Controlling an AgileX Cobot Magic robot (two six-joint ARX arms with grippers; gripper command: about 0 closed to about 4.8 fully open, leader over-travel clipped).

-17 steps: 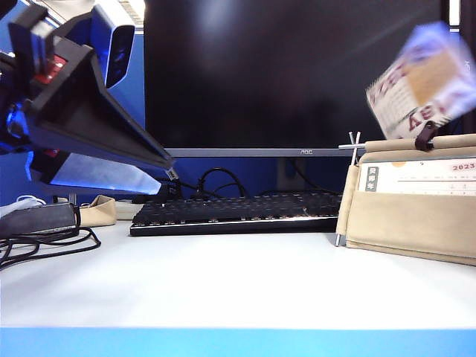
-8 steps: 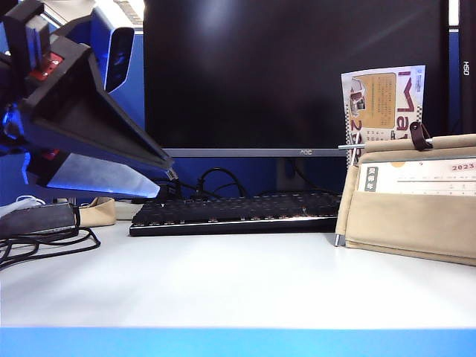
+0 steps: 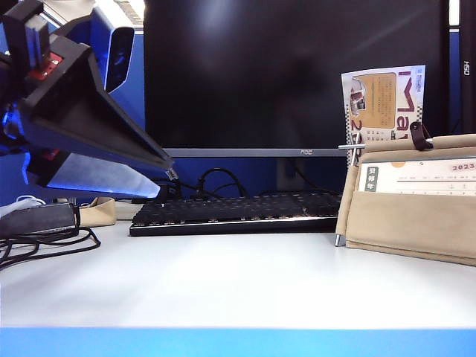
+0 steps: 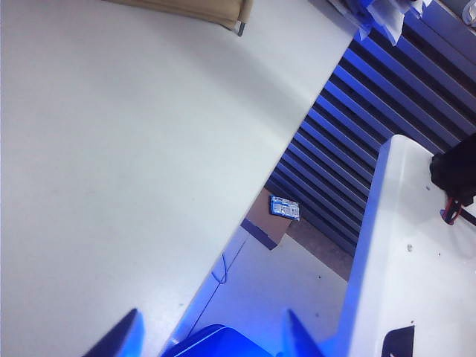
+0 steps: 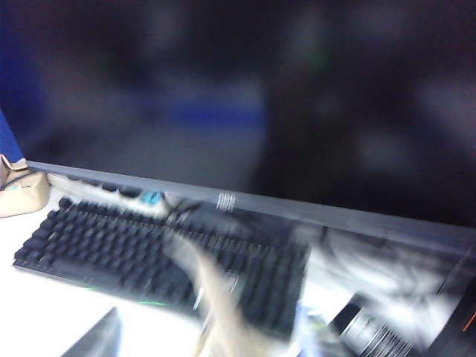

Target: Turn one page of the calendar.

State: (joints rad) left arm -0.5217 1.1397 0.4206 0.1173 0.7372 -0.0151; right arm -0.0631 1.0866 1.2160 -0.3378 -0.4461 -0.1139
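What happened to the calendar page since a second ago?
The page was a blur swinging high at the right edge; now it stands upright behind the calendar, its picture side facing us. No gripper shows on it. The left gripper stayed open over the table's edge; the keyboard and monitor stayed put.

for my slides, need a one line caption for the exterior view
Flipped page stands upright behind the calendar as the left gripper hangs over the table's edge.

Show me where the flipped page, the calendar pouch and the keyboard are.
page [image 3: 383,104], exterior view, on its printed face standing upright.
calendar pouch [image 3: 409,223], exterior view, on the beige fabric front.
keyboard [image 3: 238,212], exterior view, on the black keys.
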